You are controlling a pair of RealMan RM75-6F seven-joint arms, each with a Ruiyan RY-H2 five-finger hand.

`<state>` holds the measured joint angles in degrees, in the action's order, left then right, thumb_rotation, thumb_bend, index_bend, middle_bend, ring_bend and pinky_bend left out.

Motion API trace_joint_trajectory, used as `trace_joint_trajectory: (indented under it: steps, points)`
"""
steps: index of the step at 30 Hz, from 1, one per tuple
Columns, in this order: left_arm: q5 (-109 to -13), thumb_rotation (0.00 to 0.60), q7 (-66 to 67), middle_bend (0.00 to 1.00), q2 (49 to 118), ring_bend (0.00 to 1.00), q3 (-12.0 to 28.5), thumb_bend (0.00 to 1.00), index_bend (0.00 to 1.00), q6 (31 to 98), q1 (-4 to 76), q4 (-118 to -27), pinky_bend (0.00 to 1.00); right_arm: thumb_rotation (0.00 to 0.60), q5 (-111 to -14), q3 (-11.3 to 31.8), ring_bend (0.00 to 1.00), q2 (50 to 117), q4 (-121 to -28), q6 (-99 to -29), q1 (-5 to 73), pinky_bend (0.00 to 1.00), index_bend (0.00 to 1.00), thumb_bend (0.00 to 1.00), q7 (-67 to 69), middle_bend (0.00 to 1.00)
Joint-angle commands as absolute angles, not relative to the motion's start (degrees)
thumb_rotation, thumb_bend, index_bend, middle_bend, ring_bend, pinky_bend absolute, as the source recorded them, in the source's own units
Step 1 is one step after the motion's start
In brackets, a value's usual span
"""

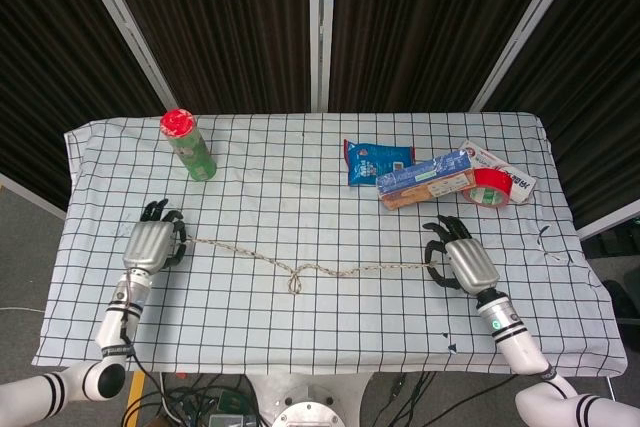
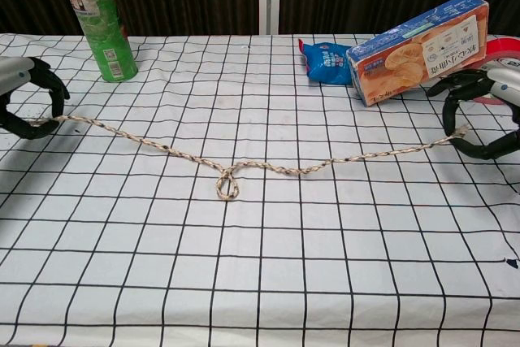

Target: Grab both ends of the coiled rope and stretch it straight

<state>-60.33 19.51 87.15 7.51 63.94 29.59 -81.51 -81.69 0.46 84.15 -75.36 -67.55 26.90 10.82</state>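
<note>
The left robot hand (image 1: pixel 153 244) and right robot hand (image 1: pixel 462 263) each grip one end of the beige braided rope (image 1: pixel 300 269), one small loop at its middle.

A white tablecloth (image 1: pixel 300 162) gridded in black carries a beige rope (image 2: pixel 244 164) flecked dark, a green can (image 1: pixel 190 152) with red cap, a blue snack bag (image 1: pixel 375 160), an orange-and-blue box (image 2: pixel 422 46) and red tape (image 1: pixel 487 190).
</note>
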Motion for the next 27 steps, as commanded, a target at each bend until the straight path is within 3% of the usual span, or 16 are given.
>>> trace_joint_trajectory:
  steps: [1, 27]
  points:
    - [-60.3, 0.600, 18.9, 0.25, 86.7, 0.00, 7.8, 0.46, 0.64, 64.4, 29.0, -81.2, 0.06, 0.600, -80.5, 0.6, 0.00, 83.4, -73.1, -67.5, 25.4, 0.00, 0.73, 0.36, 13.4, 0.17]
    - [-59.9, 0.600, 15.3, 0.25, 87.6, 0.00, 7.4, 0.46, 0.64, 61.1, 27.2, -75.2, 0.06, 0.600, -81.7, 0.3, 0.00, 84.6, -61.7, -66.2, 20.0, 0.00, 0.73, 0.35, 24.6, 0.18]
